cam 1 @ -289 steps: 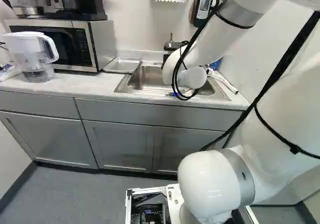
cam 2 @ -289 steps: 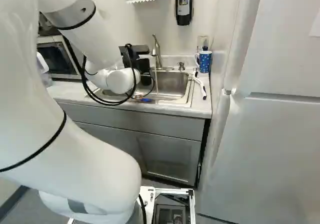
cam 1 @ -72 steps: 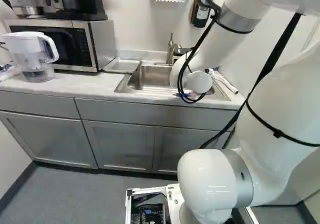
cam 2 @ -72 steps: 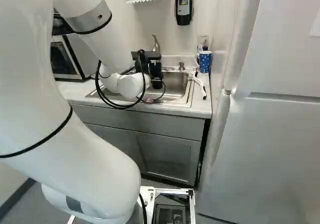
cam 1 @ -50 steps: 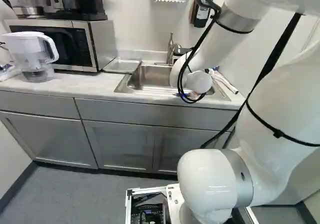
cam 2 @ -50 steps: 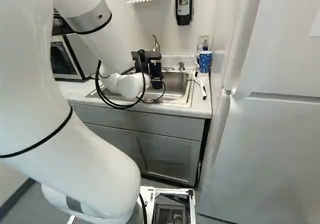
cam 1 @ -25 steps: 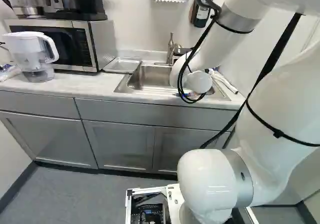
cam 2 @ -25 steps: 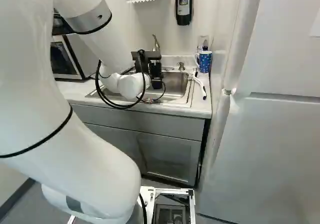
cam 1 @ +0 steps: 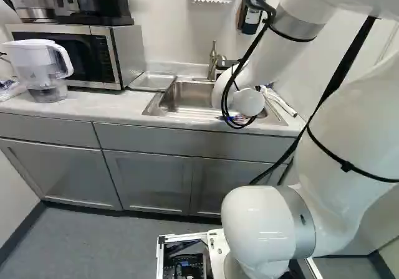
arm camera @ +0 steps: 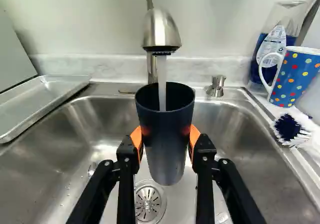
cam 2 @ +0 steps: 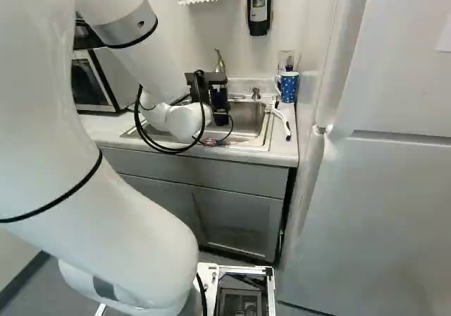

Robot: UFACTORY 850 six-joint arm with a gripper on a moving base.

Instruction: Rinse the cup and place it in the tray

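1. One dark cup [arm camera: 166,151], upright or nearly so, is above the sink [arm camera: 245,134], mouth up; one stream of water [arm camera: 162,96] runs into it. How full it is cannot be told.
2. One gripper [arm camera: 165,135] is clamped on the cup above the sink, an orange pad on each of two opposite sides.
3. Likely trouble: water adds weight and wets the pads, so the cup could slip into the sink. Lifting it straight up could knock its rim on the one faucet [arm camera: 161,29] over the sink. Carried off unemptied, it could spill past the sink's edge, so it probably wants tipping out over the sink first.
4. In the sink's floor: one drain [arm camera: 148,203].
5. Beside the sink, on the microwave's side: one metal tray [arm camera: 37,101], the goal, with one microwave [cam 1: 75,55] and one pitcher [cam 1: 38,64] farther along the counter [cam 1: 118,106].
6. Across the sink from the tray: one dotted mug [arm camera: 298,76], one bottle [arm camera: 273,46], one brush [arm camera: 292,127]. A swing that way could hit them.
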